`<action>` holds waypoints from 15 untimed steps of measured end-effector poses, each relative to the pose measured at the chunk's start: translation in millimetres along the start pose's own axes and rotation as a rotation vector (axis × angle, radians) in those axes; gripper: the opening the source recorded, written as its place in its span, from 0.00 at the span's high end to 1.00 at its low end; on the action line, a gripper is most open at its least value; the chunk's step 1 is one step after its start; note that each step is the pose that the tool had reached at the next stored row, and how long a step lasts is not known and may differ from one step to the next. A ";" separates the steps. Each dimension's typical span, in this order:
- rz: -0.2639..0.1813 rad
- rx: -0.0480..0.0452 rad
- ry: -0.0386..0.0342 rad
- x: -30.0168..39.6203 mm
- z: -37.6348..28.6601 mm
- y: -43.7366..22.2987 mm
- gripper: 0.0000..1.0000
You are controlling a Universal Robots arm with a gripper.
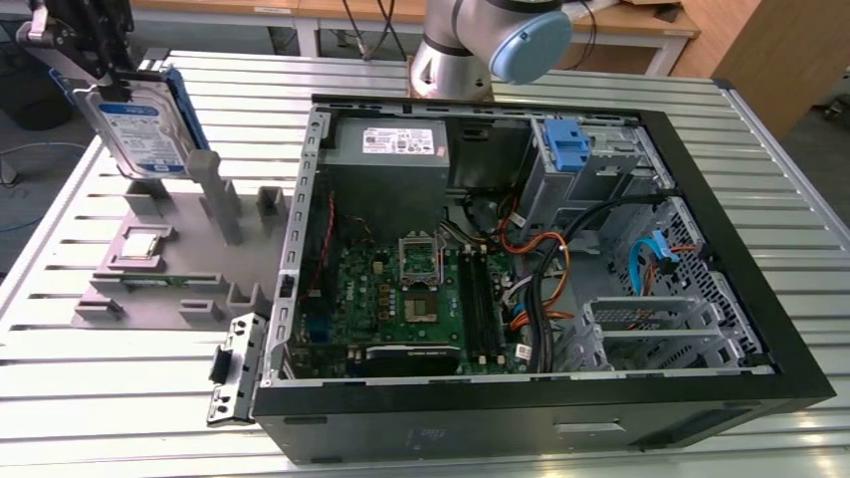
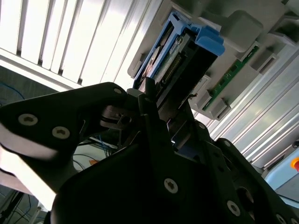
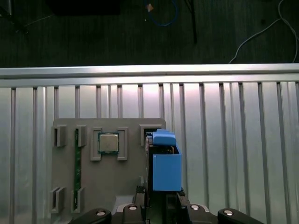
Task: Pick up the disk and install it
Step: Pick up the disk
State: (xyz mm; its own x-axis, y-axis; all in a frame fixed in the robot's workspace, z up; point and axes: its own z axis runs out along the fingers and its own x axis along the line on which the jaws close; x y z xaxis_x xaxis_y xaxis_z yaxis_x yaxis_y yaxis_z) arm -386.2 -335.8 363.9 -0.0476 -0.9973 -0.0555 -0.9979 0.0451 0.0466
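The black tool is clamped tight on one short end of the upright silver rectangular disk in a blue plastic carrier. The disk looks stiff, hefty and knock-sensitive, so edge grips only.

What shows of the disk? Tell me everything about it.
The disk is a flat silver drive with a white and dark blue label, framed by a blue plastic carrier. It stands upright on edge, its top clamped by the gripper, above the grey fixture at the exterior view's left, outside the computer case. Whether its lower edge touches the fixture cannot be told.
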 end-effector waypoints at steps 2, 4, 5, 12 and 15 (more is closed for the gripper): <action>0.000 0.0006 -0.0003 -0.2 -3.6 0.2 0.65; 0.000 0.0005 -0.0003 -0.5 -8.8 0.4 0.65; 0.000 0.0005 -0.0003 -0.7 -11.7 0.6 0.65; 0.000 0.0006 -0.0003 -1.9 -34.7 1.6 0.65; 0.000 0.0005 -0.0003 -2.4 -42.9 2.0 0.65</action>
State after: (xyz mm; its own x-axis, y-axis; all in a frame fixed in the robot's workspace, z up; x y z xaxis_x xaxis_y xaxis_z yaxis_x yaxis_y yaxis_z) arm -386.2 -335.8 406.9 -0.0476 -0.9973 -0.0557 -0.9979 0.0451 0.0461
